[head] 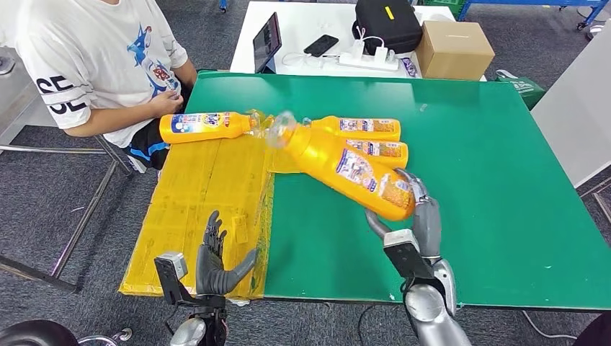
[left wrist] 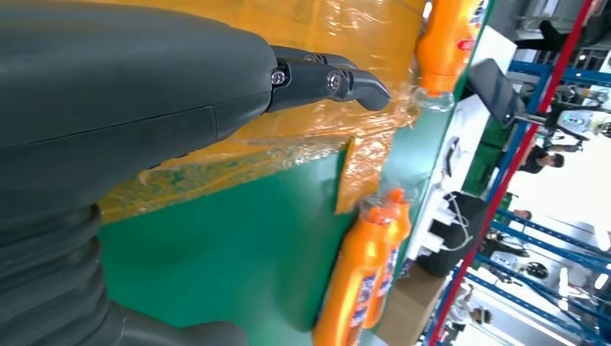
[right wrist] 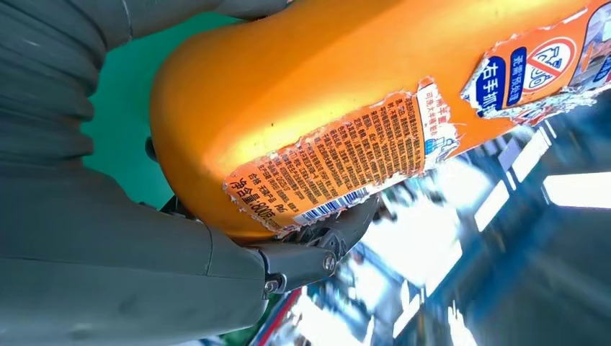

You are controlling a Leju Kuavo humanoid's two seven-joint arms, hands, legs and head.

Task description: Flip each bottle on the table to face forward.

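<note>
**Right hand lifts an orange bottle off the table**

The right hand [head: 421,209] grips the base of an orange bottle [head: 344,167], held tilted above the green table [head: 490,180]. Two more bottles [head: 375,138] lie side by side behind it; another bottle [head: 205,126] lies on the yellow sheet [head: 202,209]. The left hand [head: 216,259] hovers with fingers spread, holding nothing.

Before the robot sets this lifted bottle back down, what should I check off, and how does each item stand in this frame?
1. Right robot hand grips the base of the lifted orange plastic bottle: ok.
2. Lifted bottle clear of the green table top: ok, it is held tilted.
3. Face showing on it is the fine-print barcode label, not the front: not ok.
4. Left robot hand open and clear of the bottles: ok.
5. Two orange bottles lying side by side beyond it face forward: cannot tell.
6. Seated person's hand away from the lifted bottle: ok.
</note>
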